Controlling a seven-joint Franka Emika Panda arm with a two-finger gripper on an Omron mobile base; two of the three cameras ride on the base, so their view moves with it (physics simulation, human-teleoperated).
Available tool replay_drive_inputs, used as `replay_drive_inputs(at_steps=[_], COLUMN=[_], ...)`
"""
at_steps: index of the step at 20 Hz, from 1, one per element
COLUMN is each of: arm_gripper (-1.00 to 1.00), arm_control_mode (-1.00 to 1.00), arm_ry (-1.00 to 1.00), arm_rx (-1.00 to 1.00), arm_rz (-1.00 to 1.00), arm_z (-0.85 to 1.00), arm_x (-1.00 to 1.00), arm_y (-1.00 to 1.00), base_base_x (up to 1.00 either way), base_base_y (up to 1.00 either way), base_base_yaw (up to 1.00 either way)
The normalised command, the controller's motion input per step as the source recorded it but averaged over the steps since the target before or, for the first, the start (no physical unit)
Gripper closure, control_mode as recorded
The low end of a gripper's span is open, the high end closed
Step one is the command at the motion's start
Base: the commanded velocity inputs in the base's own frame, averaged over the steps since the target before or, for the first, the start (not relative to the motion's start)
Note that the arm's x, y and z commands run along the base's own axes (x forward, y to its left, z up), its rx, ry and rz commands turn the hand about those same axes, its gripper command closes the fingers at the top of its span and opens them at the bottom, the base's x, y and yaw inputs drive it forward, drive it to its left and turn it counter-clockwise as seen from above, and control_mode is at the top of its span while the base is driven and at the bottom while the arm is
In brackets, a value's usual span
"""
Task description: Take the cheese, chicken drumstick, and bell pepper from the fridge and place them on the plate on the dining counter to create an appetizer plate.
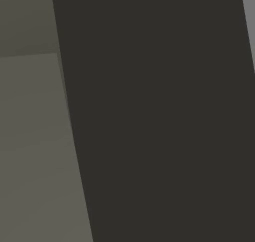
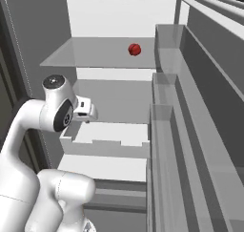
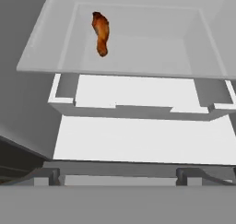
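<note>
Drumstick (image 3: 101, 33) looks light, stiff and slightly slick; I judge its thick upper end grips best, with my end effector (image 3: 117, 176) spread wide, empty.

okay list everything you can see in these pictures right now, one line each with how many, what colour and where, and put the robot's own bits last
Small dark-red roundish bell pepper: one, red, on an upper clear glass shelf of the fridge.
Narrow brown-orange chicken drumstick: one, brown-orange, lying on a glass shelf deeper inside, above the drawer.
Tall grey fridge: one, grey with white interior, door open.
White drawer: one, white, below the shelves.
Door bins: several, grey, stacked along the open door on the right.
Gripper: one, dark fingertips, open, empty, facing the drawer.
Arm: one, white, lower left.
</note>
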Motion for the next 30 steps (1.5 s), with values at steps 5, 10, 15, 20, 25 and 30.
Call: replay_drive_inputs(at_steps=[5,10,15,20,25,30], arm_gripper=[-1.00,-1.00,-1.00,-1.00,-1.00,-1.00], arm_control_mode=[-1.00,-1.00,-1.00,-1.00,-1.00,-1.00], arm_ry=[-0.19,-0.17,-0.04,0.07,0.16,0.09], arm_rx=[0.04,0.06,0.06,0.01,0.00,0.00], arm_rz=[0.06,0.09,0.12,0.08,0.00,0.00], arm_z=[-0.07,0.00,0.00,-0.01,-0.03,-0.20], arm_x=[0.36,0.38,0.25,0.47,0.62,0.51], arm_y=[0.29,0.06,0.00,0.08,0.19,0.04], base_base_x=[0.00,0.00,0.00,0.00,0.00,0.00], base_base_y=[0.00,0.00,0.00,0.00,0.00,0.00], base_base_yaw=[0.00,0.00,0.00,0.00,0.00,0.00])
